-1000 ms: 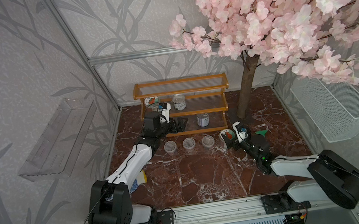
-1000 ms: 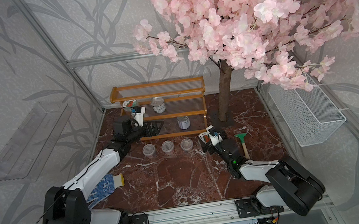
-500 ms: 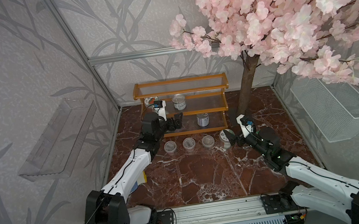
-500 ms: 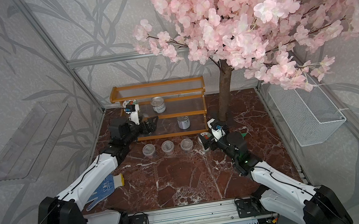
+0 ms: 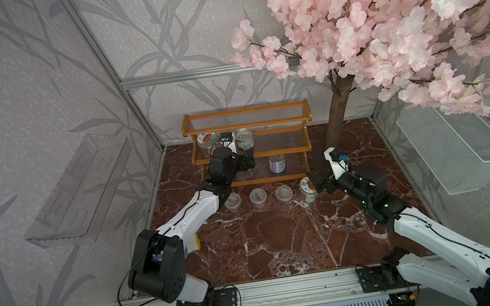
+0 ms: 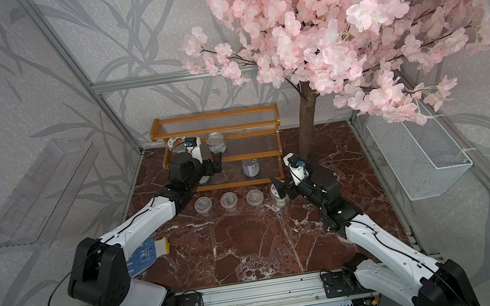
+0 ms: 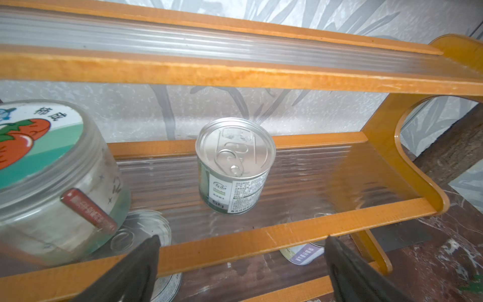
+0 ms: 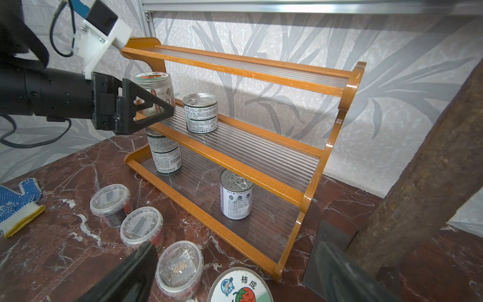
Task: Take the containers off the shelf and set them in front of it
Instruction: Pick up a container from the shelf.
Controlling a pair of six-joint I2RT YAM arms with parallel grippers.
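Marble-red counter lies bare but for a glove at the left, up to a row set just before the shelf. The row is three clear cups side by side and, at the end nearest the tree trunk, the near jar with its pictured lid. The right gripper hangs well above that jar, its fingers spread and pinching nothing. By the look of it, half the containers are down.

Behind the row, the bottom tier carries the lower cans, two of them standing upright and well apart. One tier up stand the shelf jar and, near it, the middle can. The left gripper hangs at that tier's front rail with its fingers spread wide. The middle can lines up between them but sits farther back, untouched.

The step in hand seems to be the reach for the middle can. The next move calls for easing forward over the rail until the fingers flank the can's wall. They then close on it and lift it clear of the rail, keeping off the shelf jar alongside. The right arm looks free for a lower can.
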